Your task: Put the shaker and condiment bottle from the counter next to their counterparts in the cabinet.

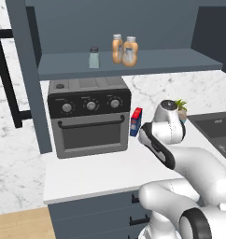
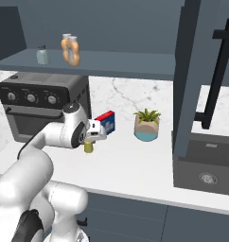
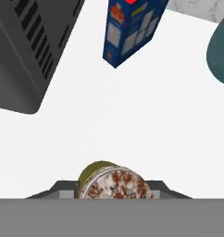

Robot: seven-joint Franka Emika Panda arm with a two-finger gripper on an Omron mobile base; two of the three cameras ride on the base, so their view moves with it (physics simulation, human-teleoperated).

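The olive-yellow shaker (image 2: 89, 148) with its speckled grey cap (image 3: 115, 184) stands low over the white counter (image 2: 135, 165), in front of the blue box. My gripper (image 2: 90, 141) points down over it, and its dark fingers (image 3: 63, 189) press against the shaker's two sides. The squat orange-tan condiment bottle (image 1: 130, 51) stands on the cabinet shelf (image 1: 157, 63), touching the slim orange bottle (image 1: 117, 48). The pale grey-blue shaker (image 1: 94, 57) stands a little to their left. In the left base view my own arm hides the gripper.
A black toaster oven (image 1: 89, 116) sits on the counter's left under the shelf. A blue box (image 2: 107, 122) stands just behind the gripper and a potted plant (image 2: 146, 125) is to its right. The dark sink (image 1: 217, 128) lies at the far right.
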